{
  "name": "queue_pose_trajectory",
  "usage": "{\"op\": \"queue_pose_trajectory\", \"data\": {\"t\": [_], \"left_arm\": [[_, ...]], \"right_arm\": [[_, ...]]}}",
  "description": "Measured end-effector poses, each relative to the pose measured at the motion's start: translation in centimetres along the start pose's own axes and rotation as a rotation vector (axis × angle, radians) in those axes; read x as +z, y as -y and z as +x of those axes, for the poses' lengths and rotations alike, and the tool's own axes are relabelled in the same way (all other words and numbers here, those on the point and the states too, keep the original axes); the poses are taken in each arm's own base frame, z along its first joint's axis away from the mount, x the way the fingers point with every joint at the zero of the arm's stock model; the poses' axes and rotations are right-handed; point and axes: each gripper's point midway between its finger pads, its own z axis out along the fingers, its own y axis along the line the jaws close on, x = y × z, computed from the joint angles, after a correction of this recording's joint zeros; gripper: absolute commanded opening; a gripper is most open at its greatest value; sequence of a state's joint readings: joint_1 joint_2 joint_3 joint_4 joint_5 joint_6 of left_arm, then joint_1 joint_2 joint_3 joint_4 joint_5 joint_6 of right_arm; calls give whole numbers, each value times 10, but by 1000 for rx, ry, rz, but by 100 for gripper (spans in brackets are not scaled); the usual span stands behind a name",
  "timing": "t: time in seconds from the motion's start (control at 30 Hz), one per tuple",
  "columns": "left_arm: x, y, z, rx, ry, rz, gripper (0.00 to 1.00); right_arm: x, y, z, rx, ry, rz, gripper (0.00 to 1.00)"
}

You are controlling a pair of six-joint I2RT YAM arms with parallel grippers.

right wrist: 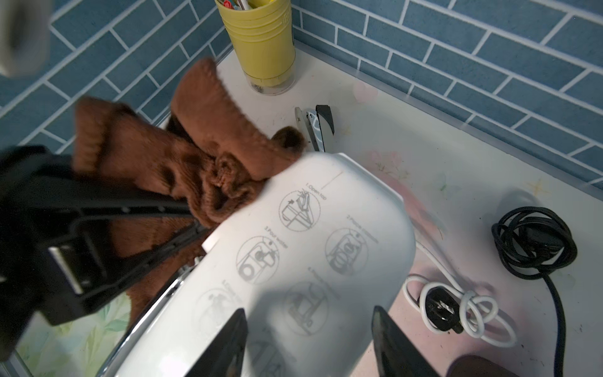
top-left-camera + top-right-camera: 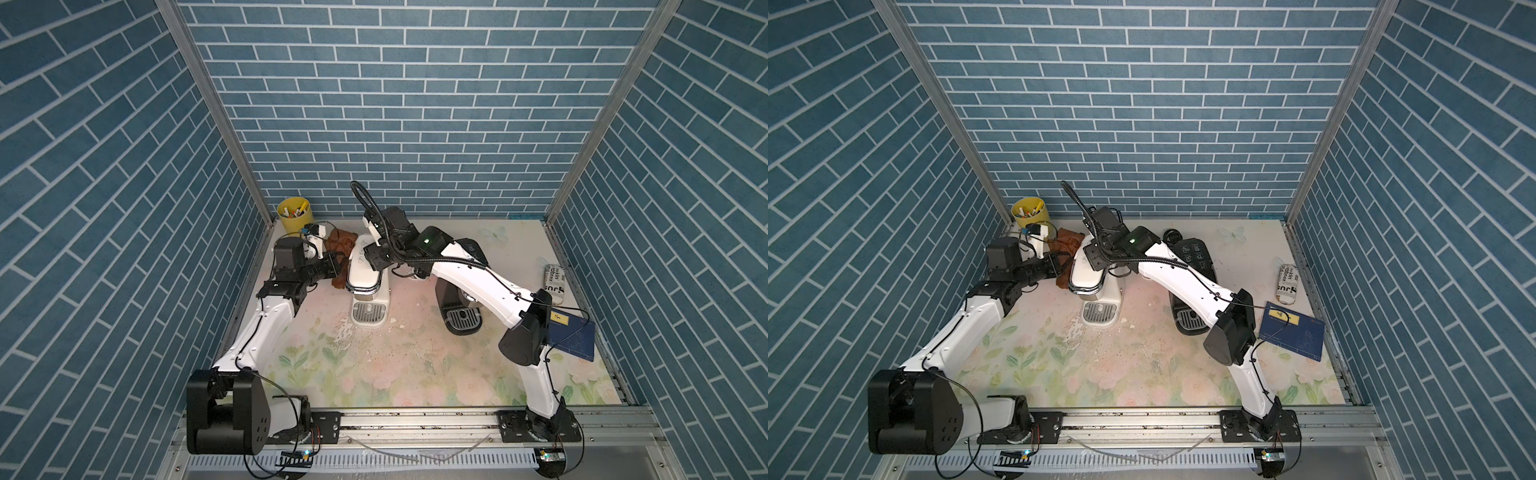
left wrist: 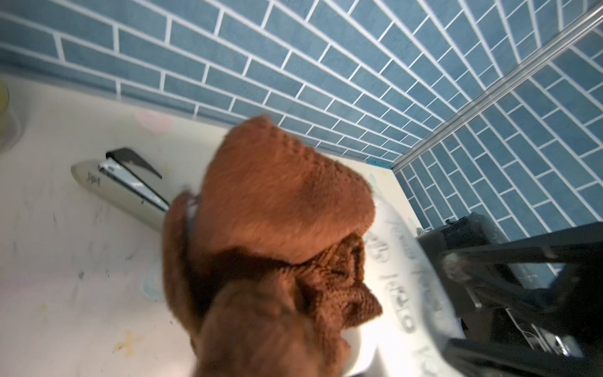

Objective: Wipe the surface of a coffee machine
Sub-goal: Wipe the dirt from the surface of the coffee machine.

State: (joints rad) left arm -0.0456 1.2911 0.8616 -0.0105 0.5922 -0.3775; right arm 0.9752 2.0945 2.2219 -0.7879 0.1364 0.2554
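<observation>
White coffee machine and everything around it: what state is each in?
white coffee machine, upright, lid shut.
brown cloth, bunched, against machine's side.
left gripper, shut on brown cloth.
right gripper, open over machine's top.
black coffee machine, upright, not held.
yellow cup, upright.
white cord, coiled.
black cord, coiled.

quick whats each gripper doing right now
left gripper: closed on the brown cloth
right gripper: fingers apart astride the white coffee machine; grip cannot be told

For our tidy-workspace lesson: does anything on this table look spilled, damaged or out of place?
Yes. Crumbs litter the mat in front of the white coffee machine, beside a scraped, flaking patch. A printed can lies on its side.
</observation>
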Motion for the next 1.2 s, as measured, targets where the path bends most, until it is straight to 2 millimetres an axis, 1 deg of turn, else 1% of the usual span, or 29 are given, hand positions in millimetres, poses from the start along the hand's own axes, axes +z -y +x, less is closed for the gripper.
{"op": "queue_pose_trajectory", "data": {"t": [0.13, 0.27, 0.33, 0.4, 0.53, 0.6, 0.67, 0.7, 0.77, 0.83, 0.87, 0.93, 1.0, 1.03, 1.07, 1.13, 1.17, 1.2], "left_arm": [[17, -22, 15, -80, -9, -28, 0], [41, -50, 45, -181, -72, -63, 0], [45, -59, 59, -215, -98, -82, 0], [46, -63, 66, -232, -109, -92, 0], [45, -63, 66, -239, -108, -91, 0], [43, -60, 64, -242, -118, -91, 0], [38, -50, 53, -232, -117, -84, 0], [36, -45, 45, -224, -106, -77, 0], [28, -28, 19, -191, -58, -48, 0], [21, -15, 0, -160, -12, -18, 0], [20, -11, -5, -149, 4, -8, 0], [22, -12, -4, -154, 5, -6, 0], [29, -23, 9, -180, -11, -24, 0], [34, -32, 22, -208, -28, -37, 0], [38, -42, 37, -239, -54, -57, 0], [43, -63, 76, -316, -111, -103, 0], [42, -73, 98, -361, -144, -131, 0], [41, -79, 115, -394, -171, -149, 0]], "right_arm": [[0, 0, 0, 0, 0, -4, 59], [0, -1, 0, 0, 0, -6, 59], [0, -1, 0, 0, 0, -7, 59], [0, -1, 0, 0, -1, -9, 59], [0, -2, 0, 0, -1, -13, 58], [0, -3, 1, 0, -3, -18, 58], [0, -4, 1, 0, -4, -22, 58], [0, -4, 1, 0, -4, -23, 58], [0, -4, 1, 0, -4, -25, 58], [0, -4, 1, 0, -4, -25, 58], [0, -4, 1, 0, -4, -26, 58], [0, -5, 1, 0, -5, -27, 58], [0, -5, 1, 0, -5, -28, 58], [0, -5, 1, 0, -5, -28, 58], [0, -5, 1, 1, -5, -29, 58], [0, -5, 1, 1, -6, -31, 58], [0, -5, 1, 1, -6, -32, 58], [0, -5, 1, 1, -6, -33, 57]]}}
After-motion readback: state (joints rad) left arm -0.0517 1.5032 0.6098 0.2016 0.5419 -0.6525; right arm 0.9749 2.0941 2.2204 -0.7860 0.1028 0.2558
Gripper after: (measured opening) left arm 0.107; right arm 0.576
